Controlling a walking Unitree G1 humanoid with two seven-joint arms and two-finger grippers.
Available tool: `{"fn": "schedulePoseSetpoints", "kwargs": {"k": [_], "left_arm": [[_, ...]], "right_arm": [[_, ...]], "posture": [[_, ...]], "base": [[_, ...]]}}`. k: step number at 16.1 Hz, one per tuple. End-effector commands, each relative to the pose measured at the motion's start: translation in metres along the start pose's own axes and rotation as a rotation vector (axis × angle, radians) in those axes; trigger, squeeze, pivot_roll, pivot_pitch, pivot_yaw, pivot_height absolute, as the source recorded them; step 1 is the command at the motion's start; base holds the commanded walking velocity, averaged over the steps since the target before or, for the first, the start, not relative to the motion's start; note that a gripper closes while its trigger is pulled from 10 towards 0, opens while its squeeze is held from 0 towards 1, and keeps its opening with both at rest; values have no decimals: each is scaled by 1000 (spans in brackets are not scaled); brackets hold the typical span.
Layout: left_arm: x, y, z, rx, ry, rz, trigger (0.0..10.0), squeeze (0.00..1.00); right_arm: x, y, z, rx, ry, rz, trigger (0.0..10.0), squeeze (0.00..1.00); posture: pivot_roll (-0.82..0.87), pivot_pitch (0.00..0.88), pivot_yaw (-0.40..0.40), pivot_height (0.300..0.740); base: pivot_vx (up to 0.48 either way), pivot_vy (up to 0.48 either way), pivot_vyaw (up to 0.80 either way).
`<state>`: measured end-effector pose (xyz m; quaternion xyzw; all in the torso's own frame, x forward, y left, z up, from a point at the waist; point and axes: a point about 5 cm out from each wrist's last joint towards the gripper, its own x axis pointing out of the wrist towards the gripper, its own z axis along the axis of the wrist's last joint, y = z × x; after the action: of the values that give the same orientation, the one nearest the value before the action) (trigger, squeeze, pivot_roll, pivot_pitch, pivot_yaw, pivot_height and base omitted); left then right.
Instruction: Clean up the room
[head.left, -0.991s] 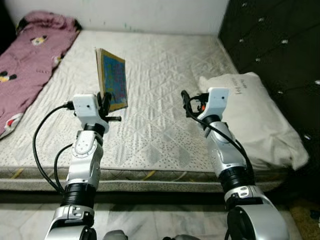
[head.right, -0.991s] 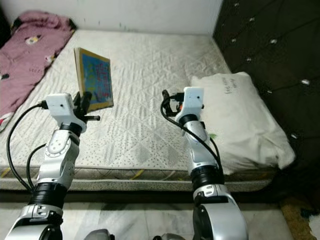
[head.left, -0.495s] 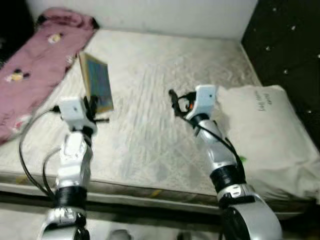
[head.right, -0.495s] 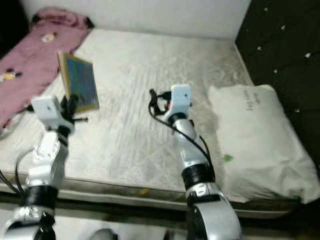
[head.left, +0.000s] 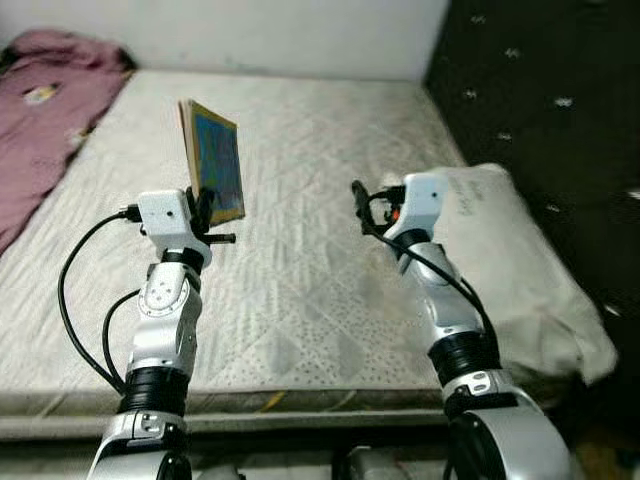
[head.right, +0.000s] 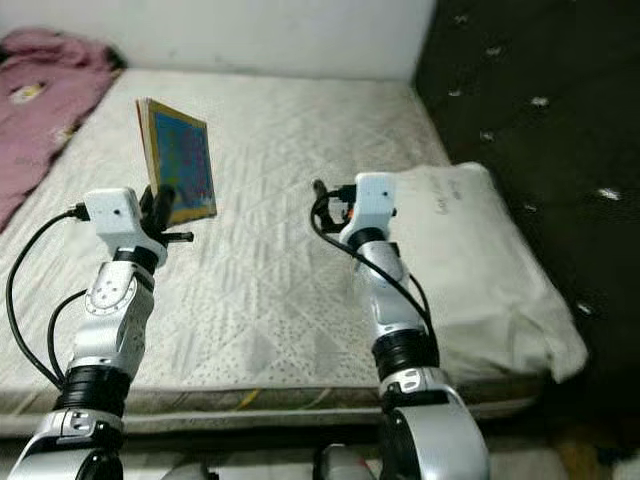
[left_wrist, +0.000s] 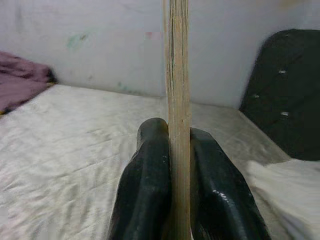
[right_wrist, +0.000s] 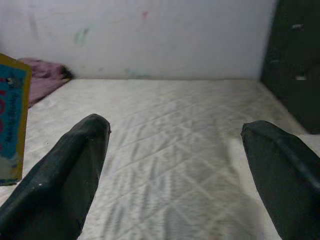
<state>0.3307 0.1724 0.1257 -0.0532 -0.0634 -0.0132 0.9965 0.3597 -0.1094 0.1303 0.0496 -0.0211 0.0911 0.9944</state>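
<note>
The left gripper (left_wrist: 172, 150) was clamped on the lower edge of a picture book (head.left: 214, 160), held upright above the bare mattress (head.left: 320, 190), long axis vertical, blue cover facing the robot's right, page edges toward the camera. The right gripper (right_wrist: 175, 165) hovered over the mattress with fingers spread wide, holding nothing, beside a white pillow (head.left: 520, 250). A mauve-pink blanket (head.left: 40, 110) lay at the far left.

The book (head.left: 215, 162) has a blue cover edged in yellow, the mattress (head.left: 320, 150) is off-white with quilted diamonds, the blanket (head.left: 40, 110) is mauve-pink, the pillow (head.left: 520, 250) white, the headboard (head.left: 540, 90) black.
</note>
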Motion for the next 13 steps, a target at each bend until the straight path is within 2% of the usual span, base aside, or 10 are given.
{"fn": "schedulePoseSetpoints", "kwargs": {"k": [1,7,9,11,12,13], "left_arm": [[5,-8,11,5,-48,-36,10000,0],[4,-9,10,-1,-44,-43,10000,0],[4,-10,11,-3,-54,-28,10000,0],[5,-11,8,2,-38,-16,10000,0],[4,-12,7,-26,-31,-18,10000,0],[4,-11,6,-8,-3,-2,10000,0]], "right_arm": [[0,-4,1,-1,1,-11,10000,0],[1,-4,1,-12,2,-3,10000,0],[1,-4,1,-15,3,0,10000,0],[0,-4,1,-19,3,2,10000,0],[0,-4,1,-19,3,2,10000,0],[0,-4,1,-21,3,3,10000,0]], "posture": [[-72,0,-25,740],[-70,0,-32,740],[-70,0,-33,740],[-72,0,-34,740],[-72,0,-34,740],[-72,0,-34,740]], "base": [[0,-319,-800],[0,-404,-75],[0,0,0],[0,0,0],[0,0,0],[0,0,0]]}}
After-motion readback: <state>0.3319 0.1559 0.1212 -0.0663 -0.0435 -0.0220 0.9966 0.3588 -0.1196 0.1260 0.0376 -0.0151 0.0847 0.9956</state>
